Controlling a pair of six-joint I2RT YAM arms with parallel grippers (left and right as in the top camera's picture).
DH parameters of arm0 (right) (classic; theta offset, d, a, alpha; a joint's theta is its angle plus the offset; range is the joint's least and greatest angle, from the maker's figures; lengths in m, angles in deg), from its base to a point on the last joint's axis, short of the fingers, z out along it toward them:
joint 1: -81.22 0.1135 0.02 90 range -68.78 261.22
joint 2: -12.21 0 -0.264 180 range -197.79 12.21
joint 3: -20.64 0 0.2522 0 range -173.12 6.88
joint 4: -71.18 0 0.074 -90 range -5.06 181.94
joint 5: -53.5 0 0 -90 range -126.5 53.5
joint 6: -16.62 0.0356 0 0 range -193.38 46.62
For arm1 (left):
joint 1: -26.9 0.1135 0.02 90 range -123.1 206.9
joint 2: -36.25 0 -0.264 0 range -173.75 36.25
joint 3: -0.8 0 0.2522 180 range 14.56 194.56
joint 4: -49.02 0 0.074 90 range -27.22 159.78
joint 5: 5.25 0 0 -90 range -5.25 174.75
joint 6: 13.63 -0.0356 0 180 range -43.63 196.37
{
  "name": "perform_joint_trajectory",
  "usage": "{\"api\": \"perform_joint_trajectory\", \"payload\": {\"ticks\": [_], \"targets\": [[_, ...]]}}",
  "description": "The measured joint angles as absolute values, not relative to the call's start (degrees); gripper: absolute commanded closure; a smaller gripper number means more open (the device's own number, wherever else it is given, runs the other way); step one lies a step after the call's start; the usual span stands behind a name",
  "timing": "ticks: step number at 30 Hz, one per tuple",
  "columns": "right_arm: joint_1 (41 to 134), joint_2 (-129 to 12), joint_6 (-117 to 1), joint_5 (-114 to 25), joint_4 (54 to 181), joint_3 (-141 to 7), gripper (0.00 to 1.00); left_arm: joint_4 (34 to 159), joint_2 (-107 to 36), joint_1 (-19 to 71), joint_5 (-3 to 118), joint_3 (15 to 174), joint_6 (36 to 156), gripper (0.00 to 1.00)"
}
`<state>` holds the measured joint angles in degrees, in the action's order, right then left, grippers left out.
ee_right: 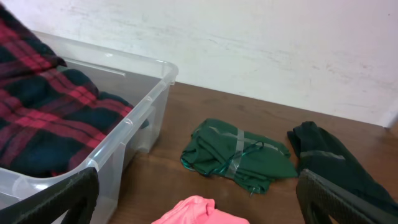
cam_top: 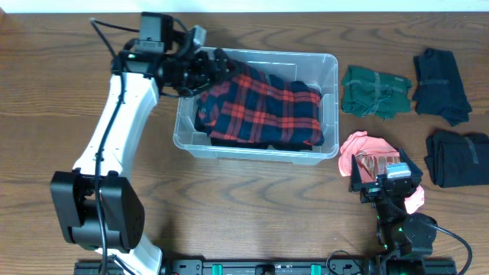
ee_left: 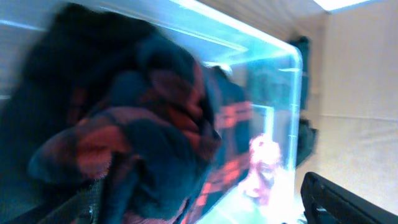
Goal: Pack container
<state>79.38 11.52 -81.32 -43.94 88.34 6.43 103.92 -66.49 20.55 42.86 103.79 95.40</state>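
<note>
**A:** Where is the container?

**B:** The container [cam_top: 330, 99] sits on the counter [cam_top: 252, 218], close to the centre. A red-and-navy plaid garment [cam_top: 263, 111] fills most of it and is heaped highest toward the far-left corner.

**A:** And the left pincer?

**B:** The left pincer [cam_top: 200, 75] is at that far-left corner, over the rim. Its jaws are spread wide and the plaid is bunched right in front of them (the wrist view is badly blurred, so I cannot tell whether a finger touches the cloth).

**A:** The other arm?

**B:** The right pincer [cam_top: 373, 163] is at the counter's near right, jaws apart and gripping nothing. It hangs directly over a pink garment [cam_top: 356, 143], which lies just beside the container's near-right corner.

**A:** What else is nearby?

**B:** A green bundle [cam_top: 374, 92] lies near the container's right wall. The far dark garment [cam_top: 442, 75] is beyond it, so the green one sits between them. The near dark garment [cam_top: 457, 158] lies to the right of the pink one.
</note>
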Motion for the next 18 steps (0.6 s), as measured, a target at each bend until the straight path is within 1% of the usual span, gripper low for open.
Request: {"api": "perform_joint_trajectory", "payload": {"ticks": [4, 9, 13, 17, 18], "targets": [[79.4, 11.5, -81.3, -43.9, 88.3, 6.4, 0.01, 105.7, -66.3, 21.6, 48.6, 103.8, 92.3, 0.02], [79.4, 11.5, -81.3, -43.9, 88.4, 6.4, 0.01, 106.9, -64.9, 20.2, 56.2, 103.8, 88.3, 0.02], [79.4, 11.5, -81.3, -43.9, 88.3, 6.4, 0.01, 107.4, -63.6, 16.3, 63.6, 103.8, 85.0, 0.02], [79.4, 11.5, -81.3, -43.9, 88.4, 6.4, 0.01, 107.3, -63.3, 10.4, 72.2, 103.9, 81.7, 0.02], [79.4, 11.5, -81.3, -43.9, 88.4, 6.4, 0.01, 107.3, -63.3, 8.9, 74.7, 103.9, 80.8, 0.04]]}}
